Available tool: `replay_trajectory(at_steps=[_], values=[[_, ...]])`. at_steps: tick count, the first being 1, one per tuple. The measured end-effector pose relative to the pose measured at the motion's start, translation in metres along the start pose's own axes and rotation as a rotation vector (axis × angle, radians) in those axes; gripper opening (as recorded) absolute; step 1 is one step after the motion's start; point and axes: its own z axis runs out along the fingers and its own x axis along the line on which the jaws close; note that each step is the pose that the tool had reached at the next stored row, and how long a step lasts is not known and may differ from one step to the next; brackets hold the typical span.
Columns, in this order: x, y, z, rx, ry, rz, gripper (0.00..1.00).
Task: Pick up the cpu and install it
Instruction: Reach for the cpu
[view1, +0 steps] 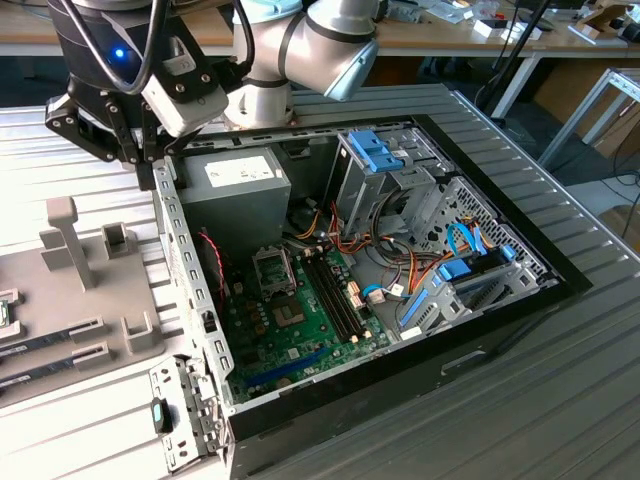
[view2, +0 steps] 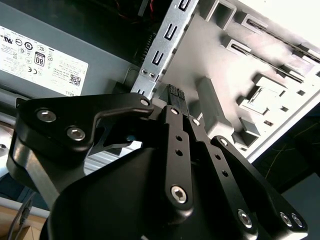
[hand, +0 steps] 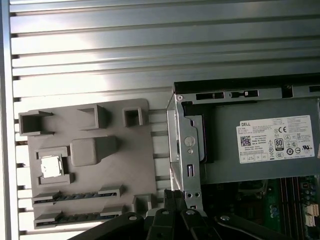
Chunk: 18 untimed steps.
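Note:
The cpu (hand: 50, 166), a small square chip with a silvery top, lies in a square recess of the grey fixture tray (hand: 135, 165) beside the open computer case. My gripper (hand: 173, 196) hovers above the case's side wall next to the power supply (hand: 265, 145), some way from the cpu. Its black fingers (view2: 172, 95) are shut together with nothing between them. In the exterior view the gripper (view1: 143, 160) hangs at the case's far left corner. The motherboard's socket (view1: 272, 268) lies inside the case with its frame raised.
Two long memory sticks (hand: 75, 196) lie in slots on the tray near the cpu. The case (view1: 480, 330) holds the green motherboard (view1: 300, 325), cable bundles (view1: 400, 270) and blue-tabbed drive cages (view1: 375, 150). Upright grey posts (view1: 65, 235) rise from the tray.

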Motion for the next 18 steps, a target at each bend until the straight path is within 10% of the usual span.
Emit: replay_trajectory(at_steps=[18], values=[[0.0048,-0.0004,0.0004,0.0,-0.0001,0.0,0.11]])
